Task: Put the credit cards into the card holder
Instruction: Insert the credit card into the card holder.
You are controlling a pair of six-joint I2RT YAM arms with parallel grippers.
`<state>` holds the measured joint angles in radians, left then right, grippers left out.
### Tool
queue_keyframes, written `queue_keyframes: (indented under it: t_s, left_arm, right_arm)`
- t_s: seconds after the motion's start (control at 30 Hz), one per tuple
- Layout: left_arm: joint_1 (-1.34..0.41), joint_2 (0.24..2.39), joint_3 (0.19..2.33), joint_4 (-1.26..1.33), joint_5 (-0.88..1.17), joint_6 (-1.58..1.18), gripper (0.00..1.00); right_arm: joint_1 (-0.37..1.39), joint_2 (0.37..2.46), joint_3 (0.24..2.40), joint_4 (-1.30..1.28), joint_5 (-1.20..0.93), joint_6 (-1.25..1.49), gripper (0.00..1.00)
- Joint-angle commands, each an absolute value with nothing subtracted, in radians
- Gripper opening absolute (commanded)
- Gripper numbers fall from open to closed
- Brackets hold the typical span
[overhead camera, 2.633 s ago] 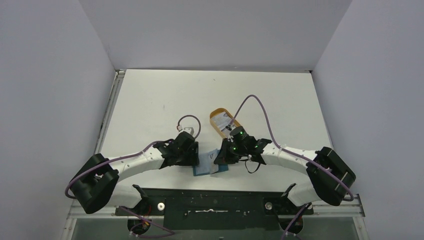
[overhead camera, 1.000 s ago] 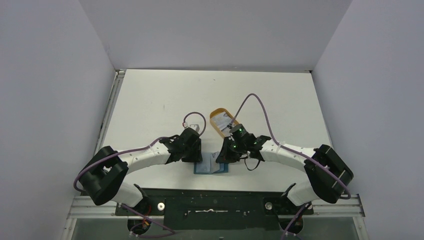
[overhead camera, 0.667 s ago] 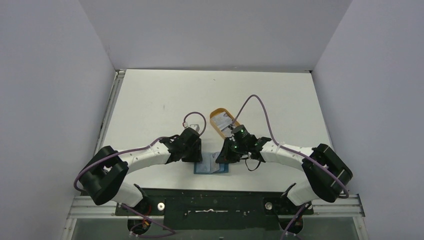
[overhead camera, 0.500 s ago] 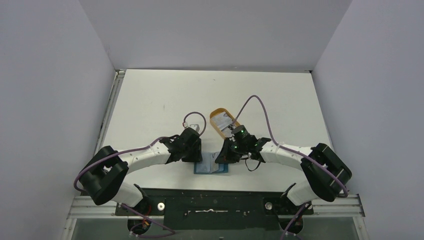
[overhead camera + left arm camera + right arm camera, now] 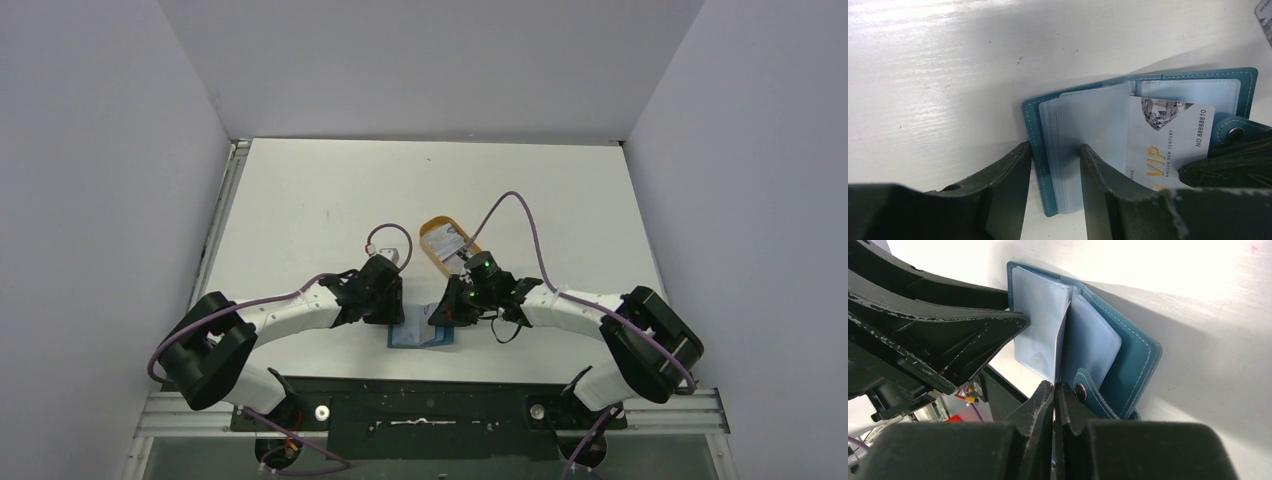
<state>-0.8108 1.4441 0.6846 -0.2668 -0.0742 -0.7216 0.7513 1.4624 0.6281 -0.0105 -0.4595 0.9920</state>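
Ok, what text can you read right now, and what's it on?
"VIP": card at the holder, large gold letters.
"MALLON NEW CENTURY": same card, small print beside that.
"NO 8888810": same card, along its long edge.
Corner card, left wrist view: print cut off, unreadable.
Tray card, top view: print too small to read.

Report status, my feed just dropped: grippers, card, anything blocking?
Right gripper shut on credit card, edge tucked among card holder sleeves. Left gripper open, straddling holder's left edge. Nothing seen blocking.
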Motion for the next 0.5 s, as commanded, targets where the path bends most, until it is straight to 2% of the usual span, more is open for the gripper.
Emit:
queue_keyframes:
  t_s: [0.0, 0.47]
  left_arm:
    - [-0.815, 1.475, 0.673, -0.331, -0.092, -0.706, 0.36]
    - [-0.816, 1.476, 0.680, -0.337, -0.094, -0.706, 0.36]
  right_arm:
    - [0.761, 1.429, 0.625, 0.025, -0.425, 0.982, 0.00]
    - [0.767, 1.401, 0.612, 0.003, -0.417, 0.978, 0.00]
